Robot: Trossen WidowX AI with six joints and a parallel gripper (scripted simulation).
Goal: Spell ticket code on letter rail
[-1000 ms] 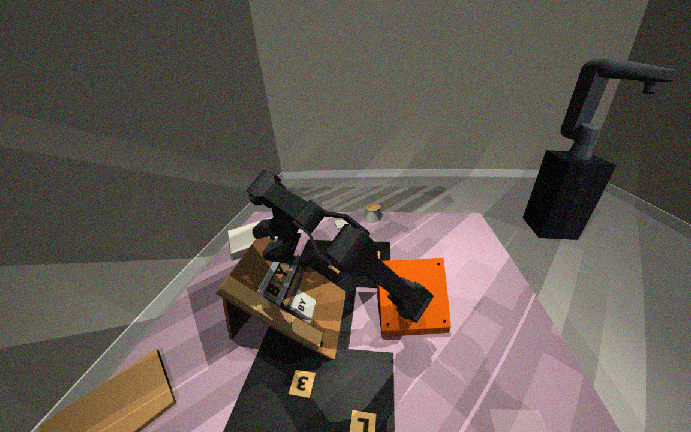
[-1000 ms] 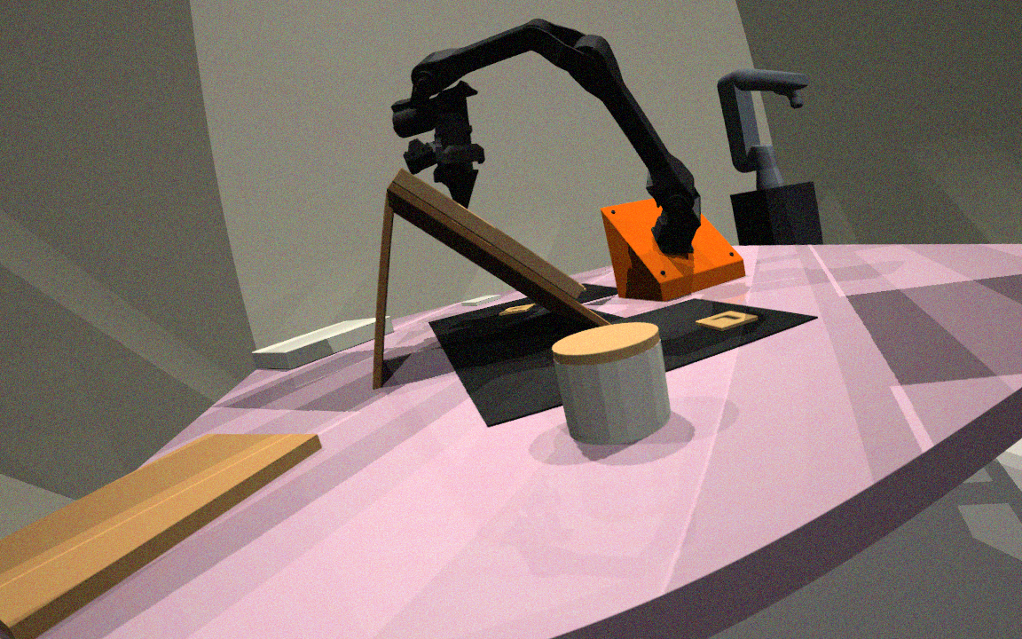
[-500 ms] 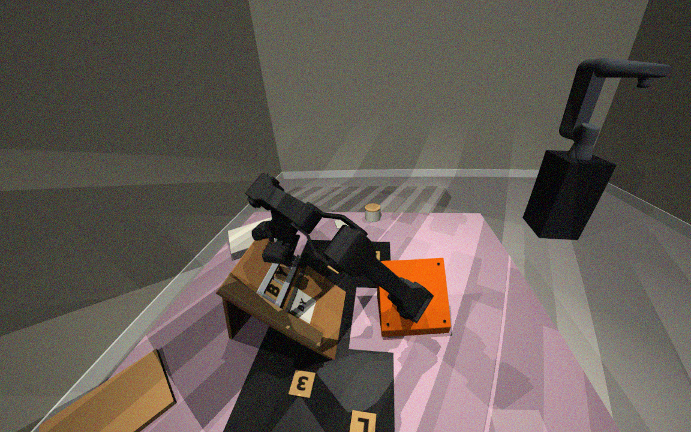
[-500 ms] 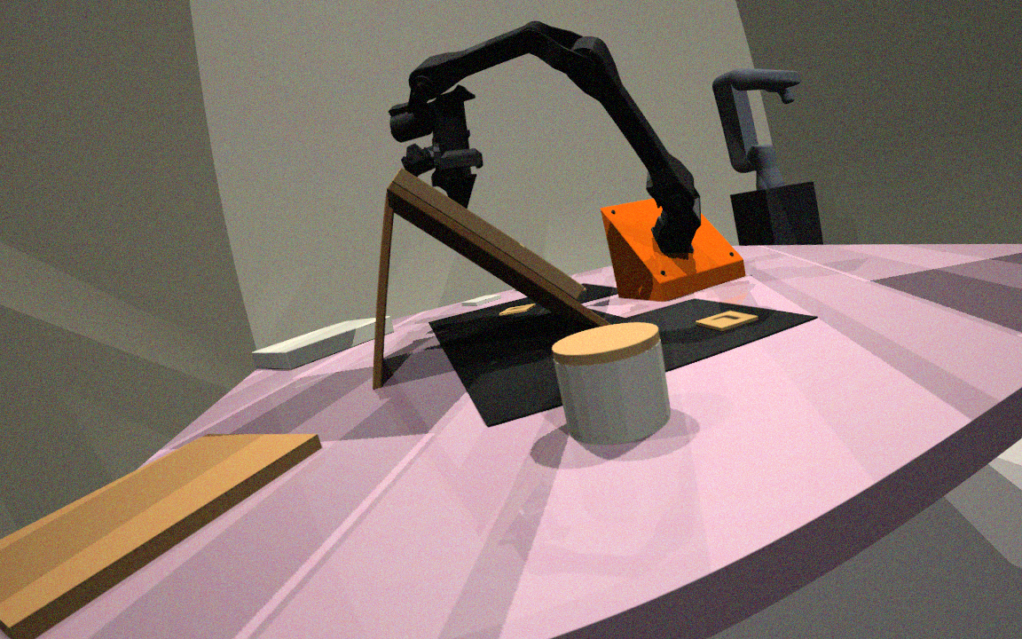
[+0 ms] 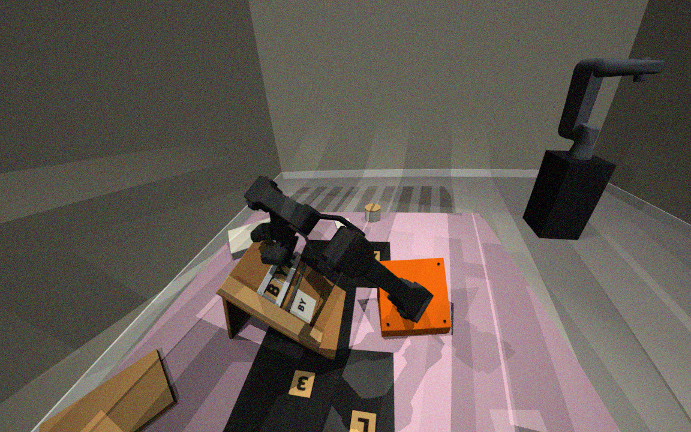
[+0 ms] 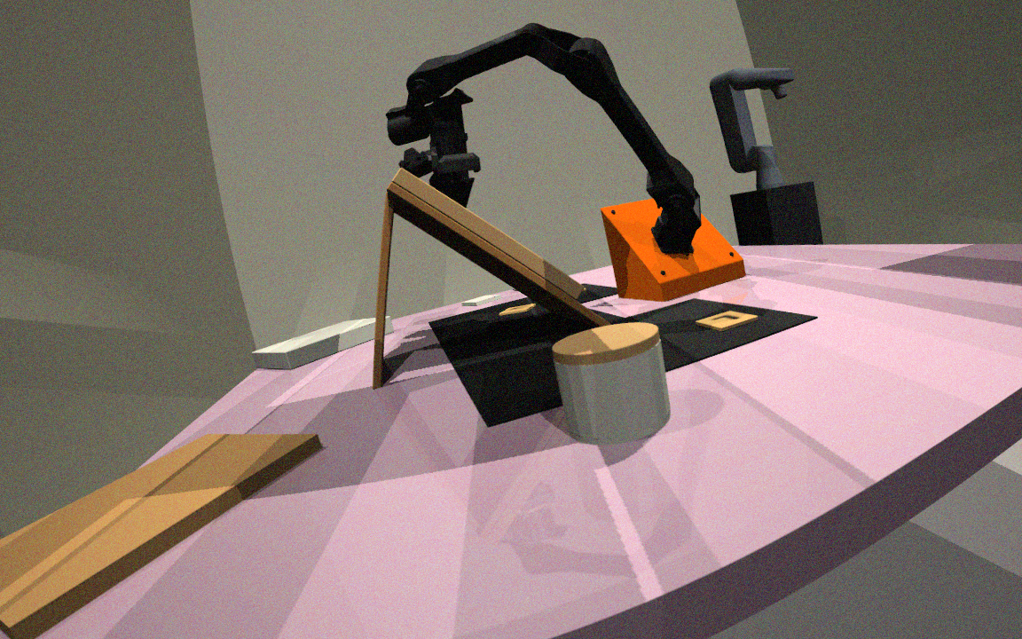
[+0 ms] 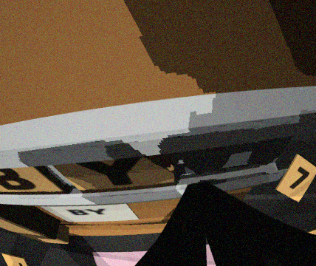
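The tilted wooden board (image 5: 284,300) carries a grey letter rail (image 7: 143,153). In the wrist view a B tile (image 7: 10,179) sits at the rail's left end. A Y tile (image 7: 116,170) sits right beside it in the rail, partly in shadow. The white ticket (image 5: 303,304) below the rail reads BY, and it also shows in the wrist view (image 7: 89,212). My gripper (image 5: 273,252) is shut and empty at the rail's open upper end. In the wrist view its joined fingertips (image 7: 198,189) sit just right of the Y tile. I cannot tell whether they touch it.
Loose tiles lie on the black mat (image 5: 305,370): a 3 (image 5: 301,383), an L (image 5: 361,420) and a 7 (image 7: 298,177). Also there: a lidded canister (image 6: 609,381), my orange base (image 5: 415,300), a white slab (image 6: 320,343), a wooden plank (image 6: 125,516) and a second robot arm on a dark stand (image 5: 568,193).
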